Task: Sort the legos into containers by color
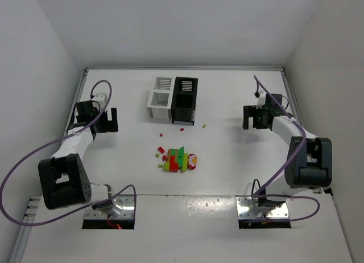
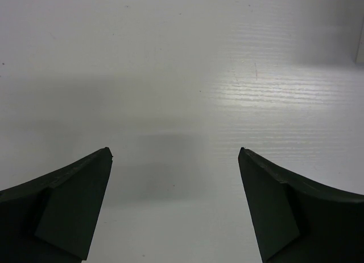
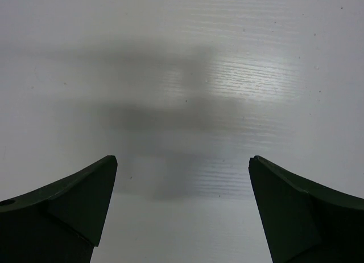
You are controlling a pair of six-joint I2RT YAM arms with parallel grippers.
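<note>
A small heap of legos in red, green, yellow-green and orange-brown lies mid-table, with tiny loose pieces scattered toward the containers. The containers stand at the back centre: a white slatted bin and a black bin. My left gripper hovers far left of the bins, open and empty; in the left wrist view its fingertips frame bare table. My right gripper hangs far right of the bins, also open with nothing between its fingertips.
A yellow-green stud lies right of the black bin. White walls enclose the table on the left, back and right. Purple cables loop from both arms. The white bin's corner shows at the left wrist view's right edge.
</note>
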